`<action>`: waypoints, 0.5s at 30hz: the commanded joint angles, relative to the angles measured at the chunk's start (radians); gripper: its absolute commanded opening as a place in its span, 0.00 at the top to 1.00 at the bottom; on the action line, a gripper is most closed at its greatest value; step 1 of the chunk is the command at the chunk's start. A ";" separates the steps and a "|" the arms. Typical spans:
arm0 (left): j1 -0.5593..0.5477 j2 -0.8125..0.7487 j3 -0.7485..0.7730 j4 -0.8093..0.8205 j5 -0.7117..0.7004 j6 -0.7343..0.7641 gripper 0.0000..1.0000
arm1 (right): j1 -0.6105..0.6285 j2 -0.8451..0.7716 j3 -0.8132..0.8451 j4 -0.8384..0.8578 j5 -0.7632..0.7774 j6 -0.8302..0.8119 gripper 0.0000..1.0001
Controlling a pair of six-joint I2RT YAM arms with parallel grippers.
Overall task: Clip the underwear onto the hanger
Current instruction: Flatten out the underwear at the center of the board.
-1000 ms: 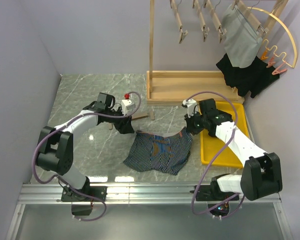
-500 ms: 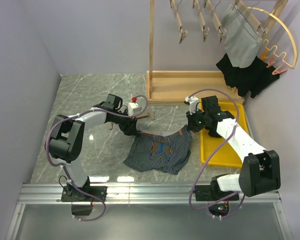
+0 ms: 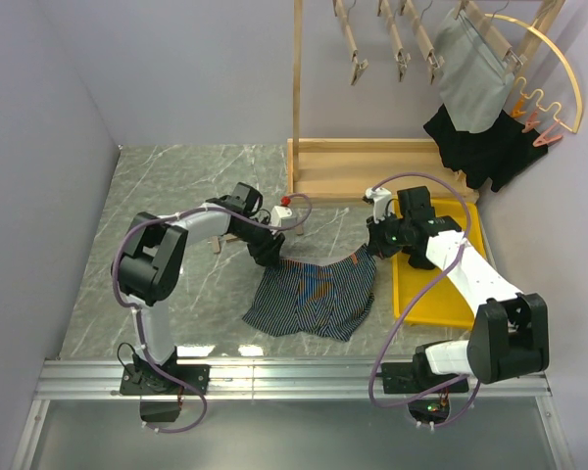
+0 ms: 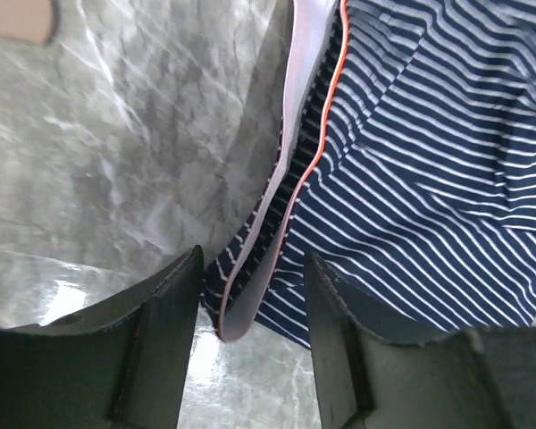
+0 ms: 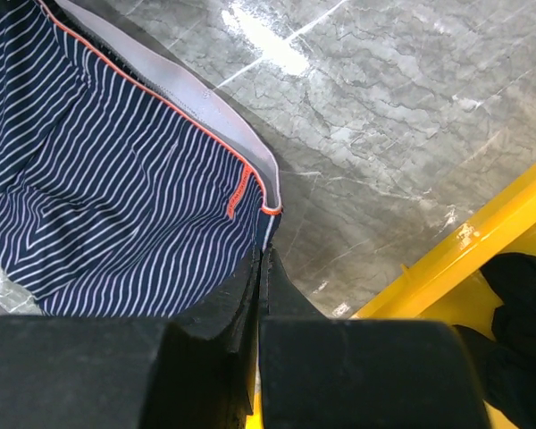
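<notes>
The navy striped underwear (image 3: pixel 309 299) lies spread on the marble table, its grey, orange-edged waistband toward the back. My left gripper (image 3: pixel 270 257) is at the waistband's left end. In the left wrist view it (image 4: pixel 252 268) is open, and the waistband tip (image 4: pixel 241 313) lies between its fingers without touching either. My right gripper (image 3: pixel 372 250) is shut on the waistband's right corner, which the right wrist view shows pinched at the fingertips (image 5: pixel 262 255). Empty wooden clip hangers (image 3: pixel 354 51) hang from the rack at the back.
The wooden rack's base (image 3: pixel 372 171) stands behind the underwear. A yellow tray (image 3: pixel 436 294) lies under my right arm. A grey garment (image 3: pixel 470 73) and black garments (image 3: pixel 480 147) hang at the back right. A small wooden piece (image 3: pixel 216 242) lies by my left arm.
My left gripper has swung right, from beside the underwear to over the waistband's left end, and its jaws have narrowed a little. The right gripper has kept its hold, barely moving.
</notes>
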 commanded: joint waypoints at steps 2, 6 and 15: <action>-0.004 0.009 0.038 -0.034 -0.029 0.021 0.47 | -0.011 -0.005 0.059 0.002 -0.023 -0.011 1.00; -0.003 -0.011 0.037 -0.051 -0.031 0.035 0.69 | -0.023 -0.022 0.064 0.000 -0.034 -0.020 1.00; 0.068 -0.224 0.222 -0.246 -0.075 -0.037 1.00 | -0.133 -0.247 0.087 0.051 -0.166 -0.020 1.00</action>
